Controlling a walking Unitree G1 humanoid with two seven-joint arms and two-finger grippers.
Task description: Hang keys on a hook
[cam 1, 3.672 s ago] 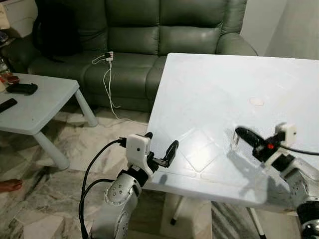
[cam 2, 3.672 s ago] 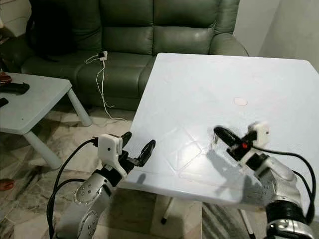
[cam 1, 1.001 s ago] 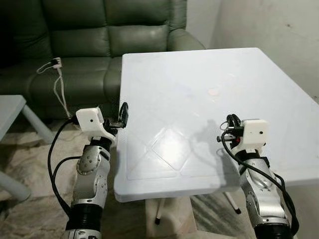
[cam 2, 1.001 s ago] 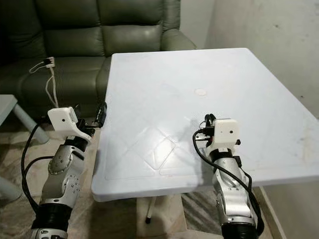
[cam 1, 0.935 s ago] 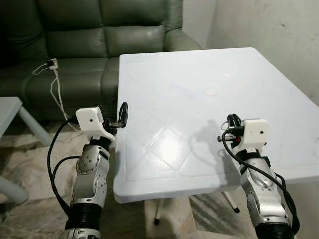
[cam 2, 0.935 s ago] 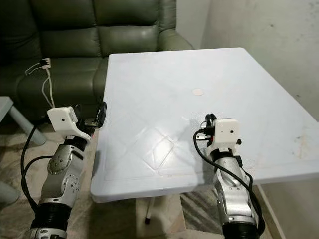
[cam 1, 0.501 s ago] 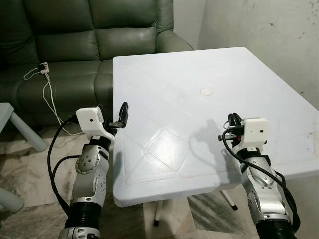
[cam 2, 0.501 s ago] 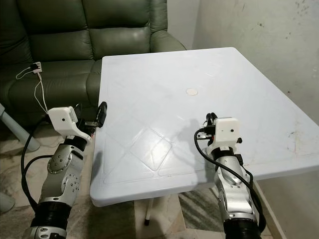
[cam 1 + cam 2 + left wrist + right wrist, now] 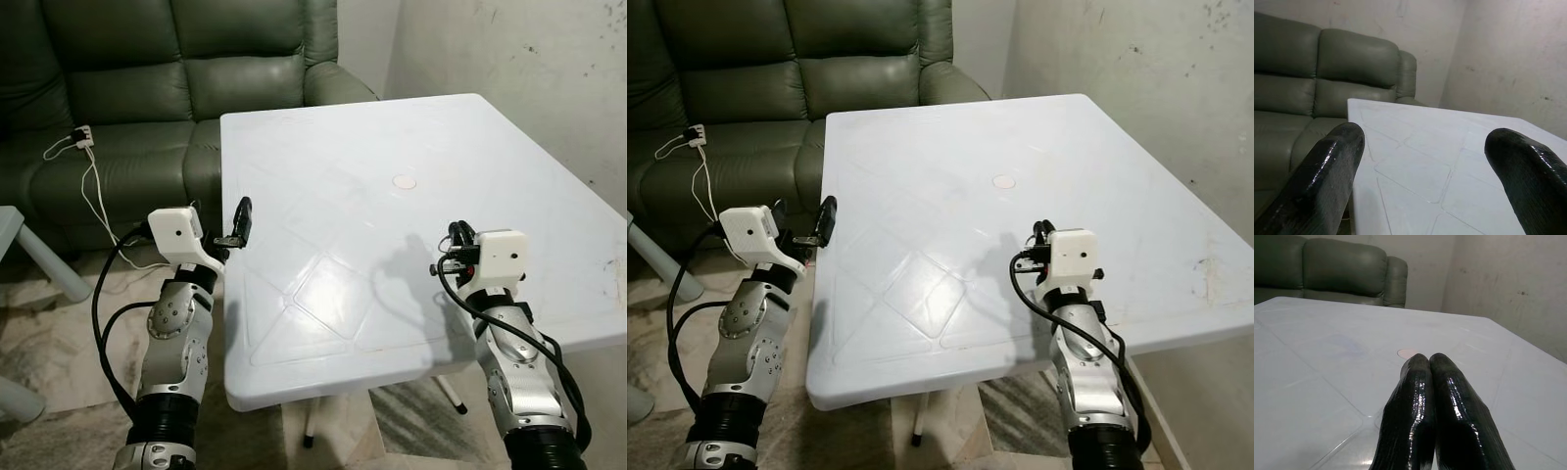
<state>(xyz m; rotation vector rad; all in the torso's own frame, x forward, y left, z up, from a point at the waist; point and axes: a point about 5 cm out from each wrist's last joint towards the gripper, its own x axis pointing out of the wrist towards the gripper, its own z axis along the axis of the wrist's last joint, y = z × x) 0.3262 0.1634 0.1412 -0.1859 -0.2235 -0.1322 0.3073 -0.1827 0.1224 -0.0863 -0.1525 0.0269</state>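
Both arms shifted; left pincer (image 9: 238, 223) gapes; right pincer (image 9: 1432, 363) closed above table (image 9: 372, 157)

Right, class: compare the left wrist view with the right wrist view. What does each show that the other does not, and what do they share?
Left wrist view alone: the left gripper, jaws wide apart with nothing between them. Right wrist view alone: the right gripper, jaws pressed together, and a round pale mark ahead of it. Both: the white table, the green sofa behind it, and the bare wall.
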